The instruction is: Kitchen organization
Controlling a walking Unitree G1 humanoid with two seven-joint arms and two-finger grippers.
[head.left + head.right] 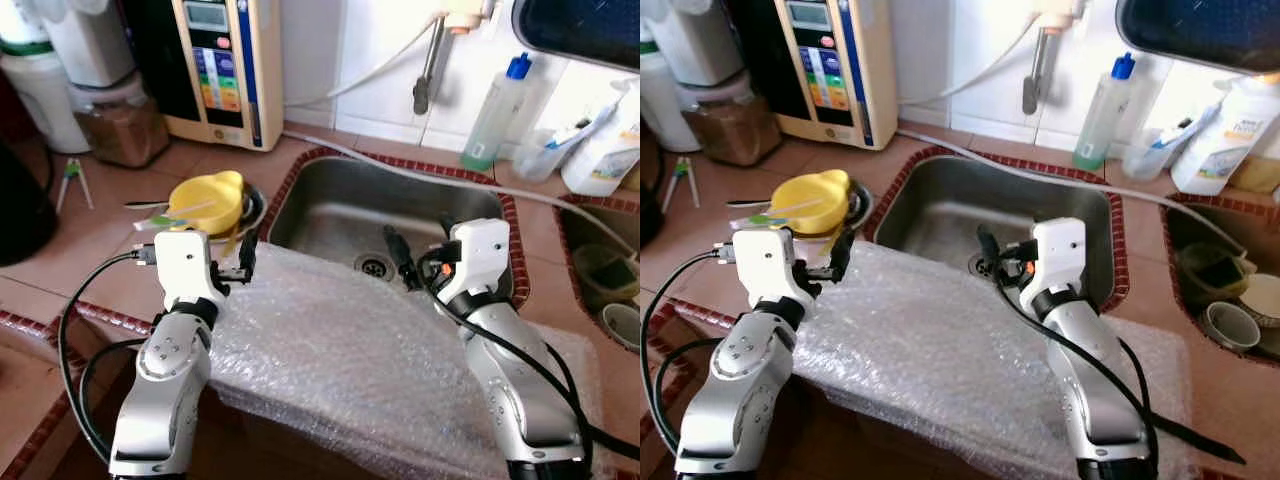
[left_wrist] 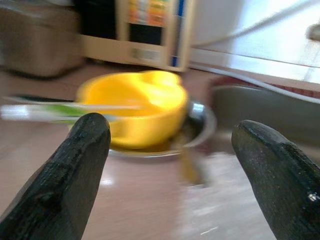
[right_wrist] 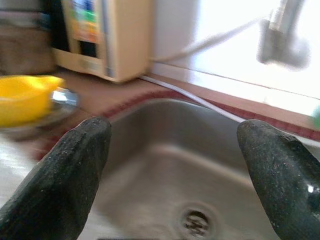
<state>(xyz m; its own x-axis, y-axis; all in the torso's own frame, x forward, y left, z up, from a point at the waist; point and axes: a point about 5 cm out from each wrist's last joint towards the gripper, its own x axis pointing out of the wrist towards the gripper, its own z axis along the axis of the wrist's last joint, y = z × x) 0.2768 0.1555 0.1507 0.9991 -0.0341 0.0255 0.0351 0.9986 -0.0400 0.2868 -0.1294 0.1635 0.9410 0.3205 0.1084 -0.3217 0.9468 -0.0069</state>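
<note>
Reaching forward over one sheet of bubble wrap draped across the counter edge: two grippers. Left gripper spread wide with nothing between its fingers, held just short of one yellow bowl sitting on one metal plate, a green-and-white utensil laid across the bowl. Right gripper likewise spread wide and holding nothing, poised at the near rim of one steel sink, drain below. Behind the sink, one faucet, one blue-capped bottle, one white bottle. Left of these, one beige appliance.
</note>
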